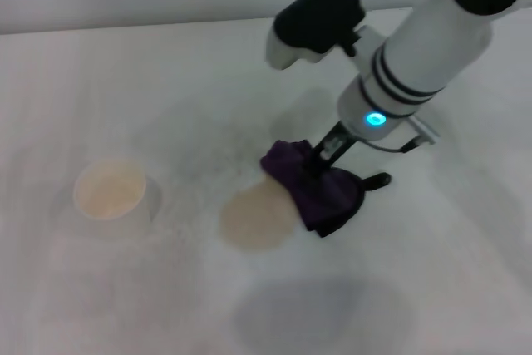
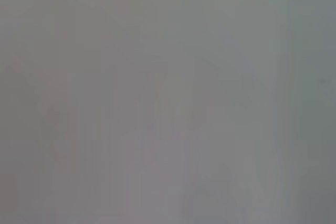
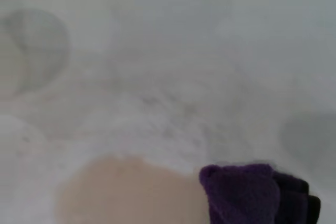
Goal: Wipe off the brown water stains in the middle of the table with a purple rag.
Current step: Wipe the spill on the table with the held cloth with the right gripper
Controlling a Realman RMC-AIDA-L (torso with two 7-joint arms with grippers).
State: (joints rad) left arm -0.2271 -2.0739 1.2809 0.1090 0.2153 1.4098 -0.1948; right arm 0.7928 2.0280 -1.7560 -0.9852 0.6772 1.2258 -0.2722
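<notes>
Tan-brown oval puddle stain point(image 1: 257, 217) lies at eight o'clock from the right gripper point(image 1: 320, 162), whose jaws are clenched on the dark purple soft rag point(image 1: 318, 187).

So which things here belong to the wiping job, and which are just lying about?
Part of the job:
- purple rag, pinched by the right claw
- brown water stains, beside the rag's edge
- table

Lying about:
- white paper cup, standing off to the stain's left
</notes>
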